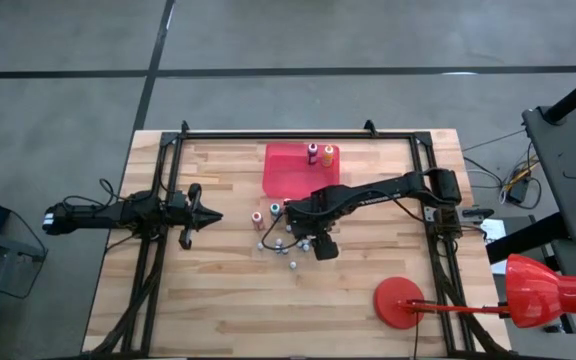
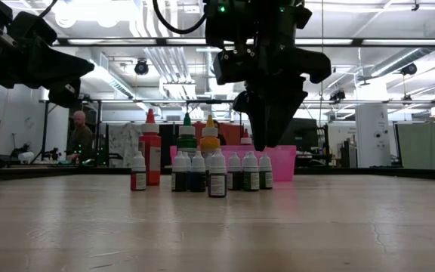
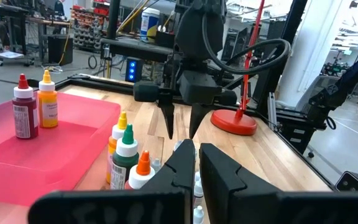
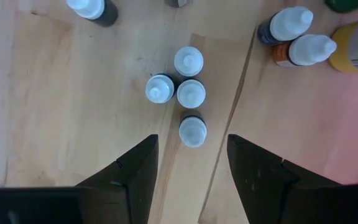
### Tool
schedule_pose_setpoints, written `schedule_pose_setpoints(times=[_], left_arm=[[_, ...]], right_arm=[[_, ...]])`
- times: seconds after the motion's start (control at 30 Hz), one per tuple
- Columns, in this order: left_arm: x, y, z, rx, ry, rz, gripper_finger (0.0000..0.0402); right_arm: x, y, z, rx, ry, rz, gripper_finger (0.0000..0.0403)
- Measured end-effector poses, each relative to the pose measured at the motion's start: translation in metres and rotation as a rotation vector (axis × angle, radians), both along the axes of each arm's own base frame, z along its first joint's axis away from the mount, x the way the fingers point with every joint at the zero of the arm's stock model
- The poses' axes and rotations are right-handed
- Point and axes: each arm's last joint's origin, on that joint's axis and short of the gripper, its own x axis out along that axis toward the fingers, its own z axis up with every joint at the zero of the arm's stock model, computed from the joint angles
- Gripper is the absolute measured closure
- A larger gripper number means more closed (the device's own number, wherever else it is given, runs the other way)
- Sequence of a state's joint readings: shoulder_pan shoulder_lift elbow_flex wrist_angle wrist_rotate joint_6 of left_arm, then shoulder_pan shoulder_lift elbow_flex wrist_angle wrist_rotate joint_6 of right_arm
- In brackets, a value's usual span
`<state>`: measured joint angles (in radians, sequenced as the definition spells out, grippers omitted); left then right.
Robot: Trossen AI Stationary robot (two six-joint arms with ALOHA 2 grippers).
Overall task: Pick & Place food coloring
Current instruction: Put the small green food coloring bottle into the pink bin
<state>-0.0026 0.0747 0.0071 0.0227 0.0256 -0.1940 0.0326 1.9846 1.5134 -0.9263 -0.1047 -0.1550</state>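
Note:
Several small food coloring bottles (image 2: 202,172) stand upright in a cluster on the wooden table, near the middle. Taller ones with red, green and yellow bodies (image 2: 151,155) stand behind them. My right gripper (image 4: 191,155) hangs open above the cluster, fingers pointing down. A white-capped bottle (image 4: 192,130) shows just ahead of the gap between them, three more (image 4: 188,61) beyond it. Two bottles (image 1: 320,153) stand on the red tray (image 1: 288,175). My left gripper (image 1: 206,215) waits shut at the table's left, pointing level toward the middle.
A red round-footed stand (image 1: 398,300) sits near the table's front right. Black frame rails (image 1: 268,132) run along the far, left and right edges. Bare wood lies in front of the bottles. A person (image 2: 78,132) shows far behind the table.

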Motion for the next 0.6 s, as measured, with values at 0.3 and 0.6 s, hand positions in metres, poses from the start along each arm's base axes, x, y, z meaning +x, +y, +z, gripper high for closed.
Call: schedule_pose_setpoints(times=[0.3, 0.6], left_arm=[[0.000, 0.000, 0.000, 0.000, 0.000, 0.000, 0.0402], [0.000, 0.000, 0.000, 0.000, 0.000, 0.000, 0.0402]], right_arm=[[-0.003, 0.000, -0.015, 0.008, -0.005, -0.043, 0.0218], [-0.002, -0.001, -0.016, 0.009, -0.021, -0.048, 0.0219]])
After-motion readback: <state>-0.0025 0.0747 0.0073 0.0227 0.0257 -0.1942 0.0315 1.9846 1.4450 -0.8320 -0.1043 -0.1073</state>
